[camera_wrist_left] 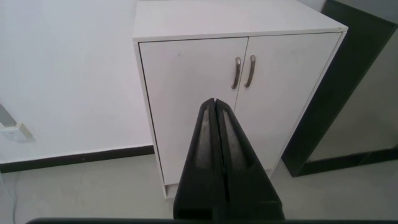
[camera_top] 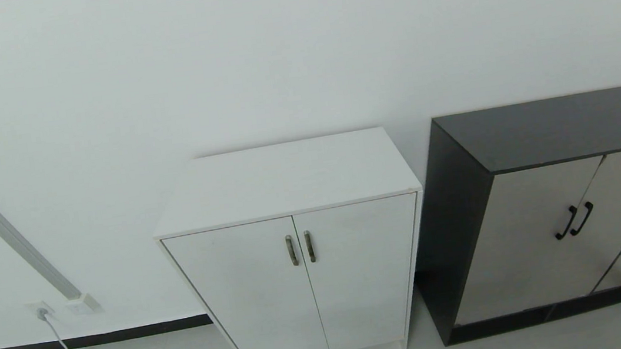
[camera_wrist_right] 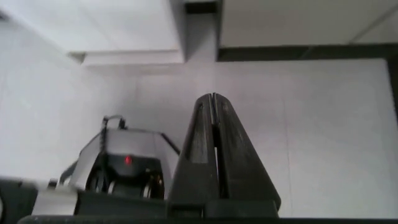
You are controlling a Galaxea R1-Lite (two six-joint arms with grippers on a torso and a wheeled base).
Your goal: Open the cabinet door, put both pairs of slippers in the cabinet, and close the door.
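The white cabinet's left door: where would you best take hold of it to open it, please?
Grip its vertical bar handle beside the centre seam, coming straight from the front and closing across the bar. It stands off the flat door; nothing else offers a hold. The left gripper is shut, so open it first.

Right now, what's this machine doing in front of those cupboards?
Nothing is being handled yet. The white cabinet has both doors shut and its handles untouched. The left gripper, closed, points at that cabinet from a distance; the right gripper, also closed, hangs over the floor. A dark cabinet stands beside the white one.
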